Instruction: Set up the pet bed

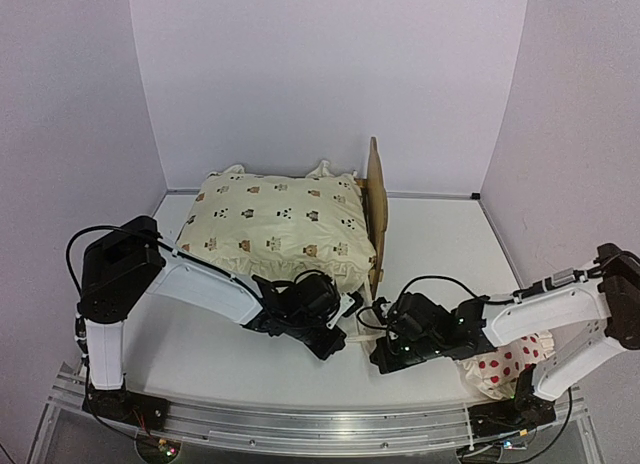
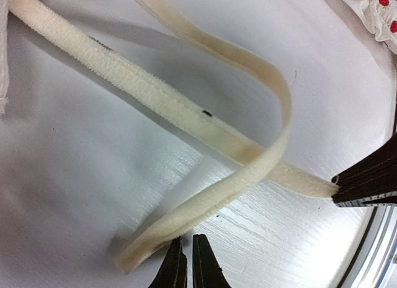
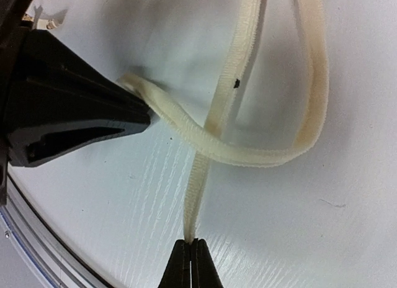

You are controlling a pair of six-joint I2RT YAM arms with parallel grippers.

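In front of the bed [image 1: 377, 234], which sits on the counter [image 1: 450, 249] under its cover [image 1: 280, 224], the left pincer [image 2: 186, 269] is shut just beside a limp cream tie [image 3: 239, 58] and the right pincer is pinched shut on one. The plywood bed looks light and stiff; take its headboard [image 1: 374, 174] edge.

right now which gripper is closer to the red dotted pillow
Right. The right gripper, shut on a cream strap, is just left of the red dotted pillow, which lies under that arm. The left gripper, just beside another strap end, is further left.
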